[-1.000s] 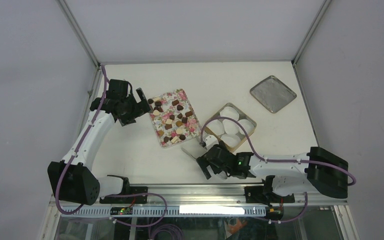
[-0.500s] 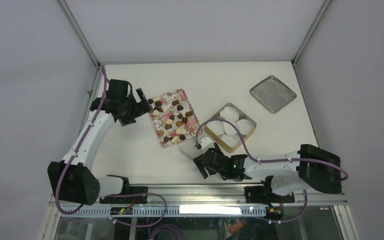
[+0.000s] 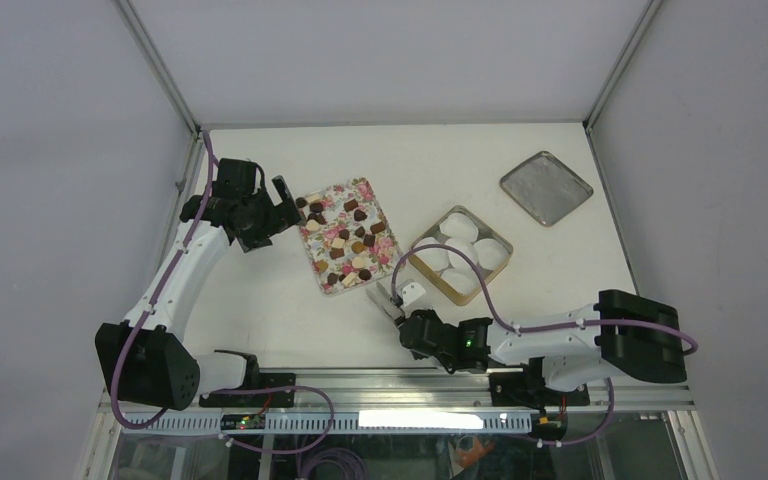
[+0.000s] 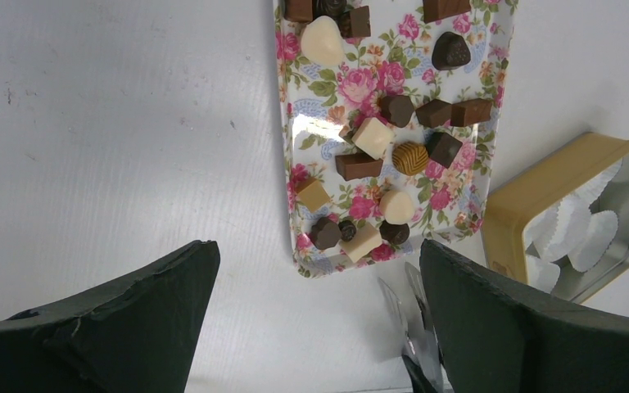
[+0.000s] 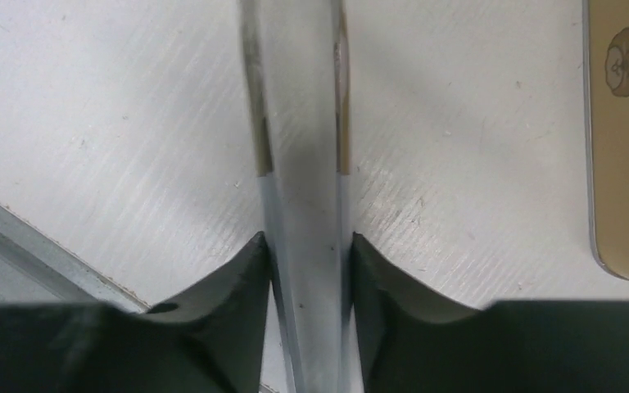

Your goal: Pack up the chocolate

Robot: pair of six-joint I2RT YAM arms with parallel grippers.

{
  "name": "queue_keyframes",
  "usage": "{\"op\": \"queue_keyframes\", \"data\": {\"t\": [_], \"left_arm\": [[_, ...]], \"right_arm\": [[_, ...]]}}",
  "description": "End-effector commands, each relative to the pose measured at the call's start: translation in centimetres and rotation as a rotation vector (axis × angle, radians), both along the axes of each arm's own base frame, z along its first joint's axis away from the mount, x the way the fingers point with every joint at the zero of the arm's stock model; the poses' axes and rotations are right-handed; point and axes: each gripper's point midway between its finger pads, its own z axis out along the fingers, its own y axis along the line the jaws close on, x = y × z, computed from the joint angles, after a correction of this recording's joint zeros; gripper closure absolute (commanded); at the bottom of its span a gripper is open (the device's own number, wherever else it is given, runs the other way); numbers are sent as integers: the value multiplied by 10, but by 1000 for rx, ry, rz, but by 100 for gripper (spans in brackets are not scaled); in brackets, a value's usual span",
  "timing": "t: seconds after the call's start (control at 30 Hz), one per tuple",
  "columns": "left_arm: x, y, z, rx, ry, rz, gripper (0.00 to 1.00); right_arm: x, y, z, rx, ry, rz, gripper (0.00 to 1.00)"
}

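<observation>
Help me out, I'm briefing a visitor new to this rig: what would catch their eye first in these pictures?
First the pink floral tray, left of centre on the table, dotted with dark and cream chocolate. Just right of it sits a gold tin holding white paper cups, and near the front edge the right pincer is shut on metal tongs pointing toward the tray.

Top camera, high behind the arm bases, looks down over the whole bench (image 3: 460, 160). Left wrist view hangs well above it, gazing past the left gripper (image 4: 315, 250) onto the floral tray (image 4: 360, 82), tin (image 4: 532, 196) and tongs (image 4: 409, 315). Right wrist view, pressed close over the right gripper (image 5: 305, 237), shares those tongs and the tin's edge.
</observation>
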Motion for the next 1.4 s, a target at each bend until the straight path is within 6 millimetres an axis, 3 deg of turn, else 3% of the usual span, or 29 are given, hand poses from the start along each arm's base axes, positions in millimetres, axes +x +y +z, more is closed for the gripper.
{"op": "queue_keyframes", "data": {"t": [0.0,0.1,0.17,0.33,0.5,0.63,0.7,0.83,1.0,1.23,1.37], "left_arm": [[10,-6,20,-37,-75,-13,1],[10,-6,21,-36,-77,-16,1],[10,-5,21,-33,-79,-16,1],[10,-4,21,-27,-82,-13,1],[14,-4,20,-23,-82,-11,1],[14,1,23,3,-95,-7,1],[13,3,25,13,-105,-8,1],[9,6,26,31,-110,-10,1],[8,12,22,58,-105,2,1],[8,11,19,58,-96,1,1],[7,12,21,62,-104,1,1]], "right_arm": [[1,-12,-5,-60,-29,-25,73],[-4,-10,7,-59,-23,26,100],[-7,-11,22,-63,-13,55,100],[-3,-18,93,-38,-48,55,100],[30,-23,163,2,-113,-24,100],[65,-22,190,2,-18,-98,100],[77,-20,192,-15,73,-125,100],[84,-16,187,-122,304,-121,100],[98,-8,166,-274,363,-96,100],[106,14,132,-348,452,-51,89],[114,25,122,-338,449,-43,76]]}}
